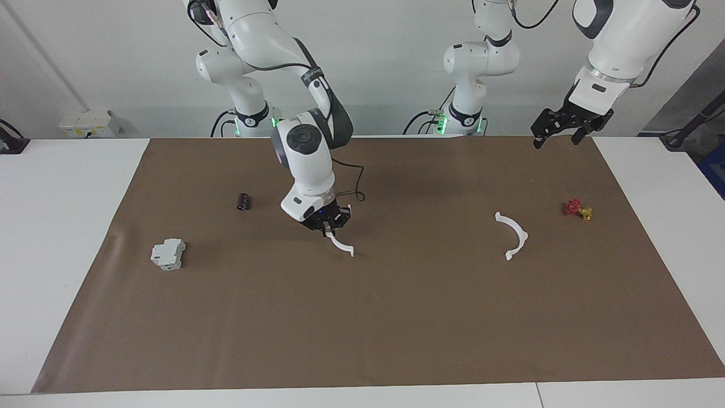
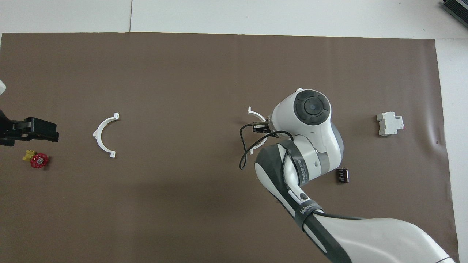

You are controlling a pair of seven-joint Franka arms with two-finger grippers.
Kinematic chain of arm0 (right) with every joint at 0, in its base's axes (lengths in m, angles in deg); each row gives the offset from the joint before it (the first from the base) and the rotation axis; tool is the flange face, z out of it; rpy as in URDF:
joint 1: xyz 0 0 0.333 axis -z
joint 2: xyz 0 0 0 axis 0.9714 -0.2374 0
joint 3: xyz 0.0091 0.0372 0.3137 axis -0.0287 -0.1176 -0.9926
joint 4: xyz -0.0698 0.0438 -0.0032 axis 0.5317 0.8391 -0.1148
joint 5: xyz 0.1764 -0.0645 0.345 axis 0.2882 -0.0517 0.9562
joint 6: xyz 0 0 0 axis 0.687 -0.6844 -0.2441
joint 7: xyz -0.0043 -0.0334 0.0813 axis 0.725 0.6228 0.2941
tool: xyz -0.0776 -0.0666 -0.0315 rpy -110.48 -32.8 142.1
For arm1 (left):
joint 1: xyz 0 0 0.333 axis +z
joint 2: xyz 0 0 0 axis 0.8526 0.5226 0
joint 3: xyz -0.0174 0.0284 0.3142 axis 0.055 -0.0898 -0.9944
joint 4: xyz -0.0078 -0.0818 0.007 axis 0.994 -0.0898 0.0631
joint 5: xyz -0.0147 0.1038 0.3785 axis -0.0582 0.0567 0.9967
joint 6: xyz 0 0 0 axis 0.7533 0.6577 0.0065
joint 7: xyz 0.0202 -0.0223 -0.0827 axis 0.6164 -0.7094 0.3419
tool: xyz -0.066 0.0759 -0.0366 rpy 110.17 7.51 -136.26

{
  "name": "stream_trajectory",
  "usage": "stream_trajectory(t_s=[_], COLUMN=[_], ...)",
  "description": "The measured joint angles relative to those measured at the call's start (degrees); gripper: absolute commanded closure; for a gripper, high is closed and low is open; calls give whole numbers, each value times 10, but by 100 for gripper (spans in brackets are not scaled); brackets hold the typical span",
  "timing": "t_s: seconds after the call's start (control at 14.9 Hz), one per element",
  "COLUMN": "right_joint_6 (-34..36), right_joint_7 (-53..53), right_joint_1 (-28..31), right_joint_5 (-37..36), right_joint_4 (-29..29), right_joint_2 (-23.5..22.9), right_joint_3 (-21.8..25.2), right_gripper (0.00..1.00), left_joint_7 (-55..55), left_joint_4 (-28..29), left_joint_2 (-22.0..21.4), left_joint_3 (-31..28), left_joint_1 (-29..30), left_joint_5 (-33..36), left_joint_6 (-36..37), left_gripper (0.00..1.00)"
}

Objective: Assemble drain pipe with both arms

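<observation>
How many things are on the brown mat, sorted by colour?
White half-rings: 2, one lying on the mat, one held by the right gripper
Grey-white block: 1
Black part: 1
Red-and-yellow valve: 1
Total: 5

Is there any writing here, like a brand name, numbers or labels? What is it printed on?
"WAN...": pale letters on the dark band along the right arm; the rest is too blurred to read.
More lettering higher on that same band, nearer the wrist: too blurred to read.
Grey-white block and small black part: no readable markings.
</observation>
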Motion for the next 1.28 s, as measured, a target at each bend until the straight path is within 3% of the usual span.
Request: stream_trajectory(t_s=[0.2,0.54,0.94,1.28], right_joint_6=[-22,-23,-25,-25], right_joint_7=[-2,-29,-50,-49], right_joint_1=[-13,-20,-25,-32], right_joint_5=[-8,-11,-12,-17], right_joint_4=[5,6,5,5], right_joint_2=[-27,-33,-33,-35], right_joint_3=[0,0,0,0], right_gripper=[100,100,100,100], left_joint_7=[0,0,0,14], left_joint_4=[2,6,74,168], left_joint_2=[0,0,-12,-9], left_joint_3=[0,-3,-9,-10], left_joint_1=[0,0,24,33], left_joint_5=[0,0,0,0], left_joint_6=[0,-14,-115,-251], left_gripper=[0,0,0,0])
